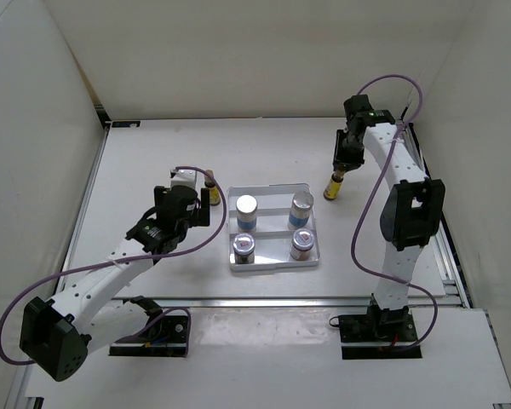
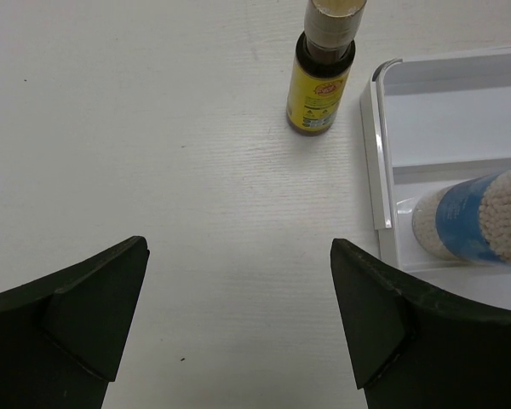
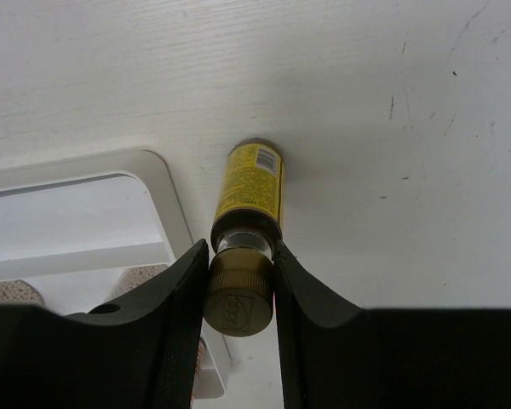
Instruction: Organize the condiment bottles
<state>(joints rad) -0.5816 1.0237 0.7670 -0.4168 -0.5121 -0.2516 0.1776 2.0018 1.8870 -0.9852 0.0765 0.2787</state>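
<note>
The right pincer (image 3: 241,298) was seen clamped on the tan-capped top of one slim yellow bottle (image 3: 249,192), a finger pressed against either side. This bottle was held upright over the white surface (image 1: 153,162), just beside the far right corner of the flat white tray (image 1: 272,267) and outside its rim; whether its base touched the surface could not be told. The left pincer (image 2: 238,315) was held wide apart with nothing between its fingers, well above the surface to the left of the tray. The second yellow bottle (image 2: 321,85) was found standing upright ahead of it, near the tray's far left corner and apart from the rim. Inside the tray, a left white cylinder (image 1: 247,213) and a right white cylinder (image 1: 301,207), both blue-labelled and silver-topped, were stood in the middle compartment; a left dark jar (image 1: 243,248) and a right dark jar (image 1: 303,244) were stood in the near compartment; all four were upright.
</note>
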